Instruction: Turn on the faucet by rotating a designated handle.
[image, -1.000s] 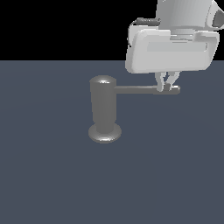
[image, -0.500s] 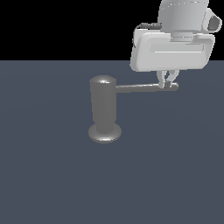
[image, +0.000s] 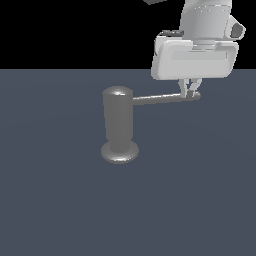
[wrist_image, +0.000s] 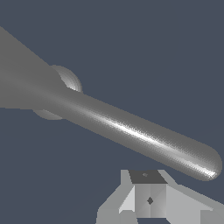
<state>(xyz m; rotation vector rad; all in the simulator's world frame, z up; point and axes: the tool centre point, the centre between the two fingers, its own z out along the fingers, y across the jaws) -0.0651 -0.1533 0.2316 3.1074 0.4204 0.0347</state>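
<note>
I see the faucet (image: 119, 125) upright on the dark desk (image: 60, 200), approx centre of the exterior view. Its handle (image: 162, 98) sticks out toward the exterior view's right, tilted slightly up. My end effector (image: 191, 92) sits at the rod's tip, fingers (image: 187, 89) close together right by it; can't tell if they're clamped on it. In the wrist view the handle (wrist_image: 144, 138) runs diagonally above one finger (wrist_image: 148, 199).

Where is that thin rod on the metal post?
In the exterior view the handle juts from the faucet top toward that view's right, its tip at the end effector.
</note>
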